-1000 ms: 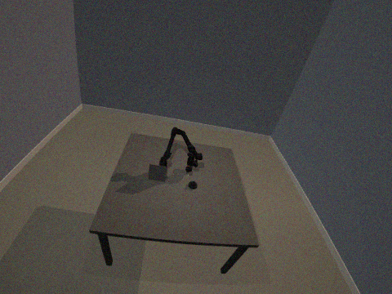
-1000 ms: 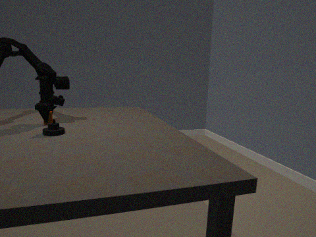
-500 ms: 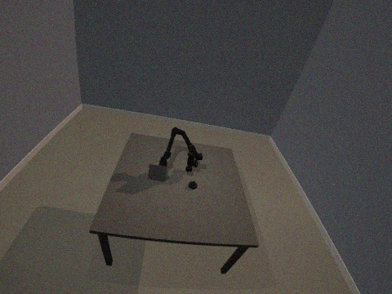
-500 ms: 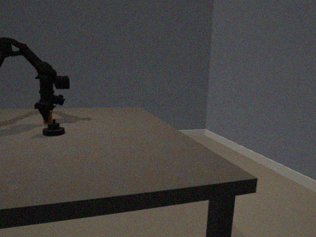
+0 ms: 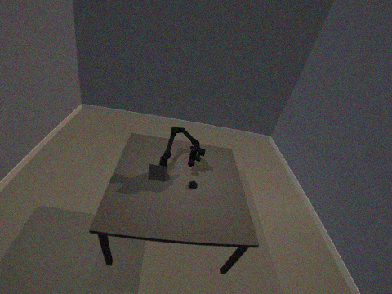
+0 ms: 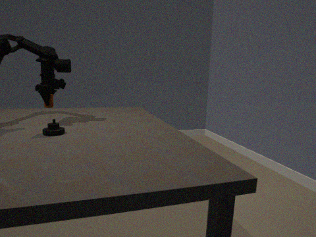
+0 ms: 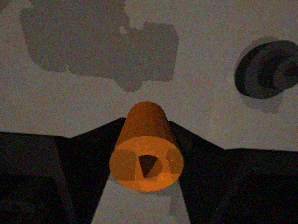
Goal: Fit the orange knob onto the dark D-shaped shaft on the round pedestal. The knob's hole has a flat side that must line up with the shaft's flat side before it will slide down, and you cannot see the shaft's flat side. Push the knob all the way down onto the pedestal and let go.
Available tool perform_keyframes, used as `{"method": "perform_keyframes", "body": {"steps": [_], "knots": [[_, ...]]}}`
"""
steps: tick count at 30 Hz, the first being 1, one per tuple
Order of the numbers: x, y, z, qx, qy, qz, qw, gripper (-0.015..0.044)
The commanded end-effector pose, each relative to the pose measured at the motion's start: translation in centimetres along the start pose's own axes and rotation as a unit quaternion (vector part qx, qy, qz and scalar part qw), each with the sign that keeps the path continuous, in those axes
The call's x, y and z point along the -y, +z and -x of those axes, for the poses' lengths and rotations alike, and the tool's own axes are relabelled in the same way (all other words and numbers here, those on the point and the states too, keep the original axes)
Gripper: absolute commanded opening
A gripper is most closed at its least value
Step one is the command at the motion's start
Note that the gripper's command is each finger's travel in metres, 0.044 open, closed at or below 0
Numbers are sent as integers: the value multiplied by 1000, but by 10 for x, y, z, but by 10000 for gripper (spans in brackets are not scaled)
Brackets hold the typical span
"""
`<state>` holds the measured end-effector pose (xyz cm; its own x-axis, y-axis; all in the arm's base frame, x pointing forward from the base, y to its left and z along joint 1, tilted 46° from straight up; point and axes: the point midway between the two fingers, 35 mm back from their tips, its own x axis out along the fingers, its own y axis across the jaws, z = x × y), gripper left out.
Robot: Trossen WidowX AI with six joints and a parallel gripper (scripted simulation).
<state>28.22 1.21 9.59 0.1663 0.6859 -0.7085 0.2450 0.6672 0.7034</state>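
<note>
The orange knob (image 6: 51, 100) (image 7: 148, 120) is held upright between the fingers of my gripper (image 6: 49, 103) (image 7: 146, 123), which is shut on it and holds it above the table. In the wrist view the knob's end with a dark, partly straight-sided hole faces the camera. The gripper also shows in the top view (image 5: 191, 164), where the knob is too dark to make out. The dark round pedestal (image 5: 193, 185) (image 6: 53, 131) (image 7: 254, 75) stands on the table, apart from the knob, with its thin shaft (image 6: 53, 121) pointing up. The shaft's flat side cannot be seen.
The wooden table (image 5: 175, 216) (image 6: 131, 158) bears the arm's base (image 5: 158, 172) and the pedestal. Shadows of the arm lie across its top. In the exterior view the table's near edge and right corner show, well away from the gripper.
</note>
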Motion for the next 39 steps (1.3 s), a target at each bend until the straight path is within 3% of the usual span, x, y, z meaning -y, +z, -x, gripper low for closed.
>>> {"method": "perform_keyframes", "body": {"steps": [1,7,39], "knots": [[-1,-3,28,3,0,4,1000,0],[-4,-9,56,3,6,4,1000,0],[69,35,40,7,0,0,1000,0]]}}
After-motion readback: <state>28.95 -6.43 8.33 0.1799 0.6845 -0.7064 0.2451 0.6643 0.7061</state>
